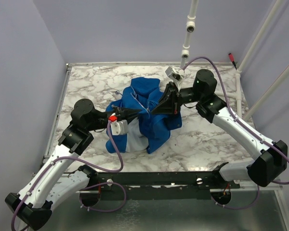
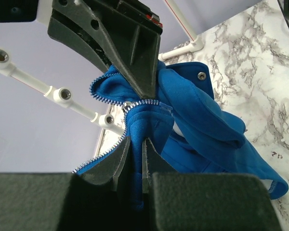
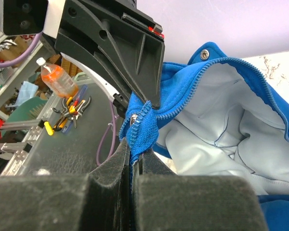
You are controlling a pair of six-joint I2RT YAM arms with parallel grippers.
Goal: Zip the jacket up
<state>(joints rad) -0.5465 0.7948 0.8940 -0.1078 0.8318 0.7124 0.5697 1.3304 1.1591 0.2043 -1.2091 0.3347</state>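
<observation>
right now my left claw (image 1: 137, 114) and right claw (image 1: 155, 109) each pinch shut on the soft royal-blue fabric jacket (image 1: 151, 127) by its toothed zipper edges (image 2: 144, 101), bunched mid-way across the white marble table (image 1: 86, 82). i judge this as the aligning step: next the two ends must meet squarely.

The royal-blue jacket (image 1: 159, 127) sits bunched in a heap mid-counter (image 1: 207, 139). Its front hangs open on pale grey lining, and its zipper teeth (image 3: 221, 61) are unjoined along the edges.
</observation>
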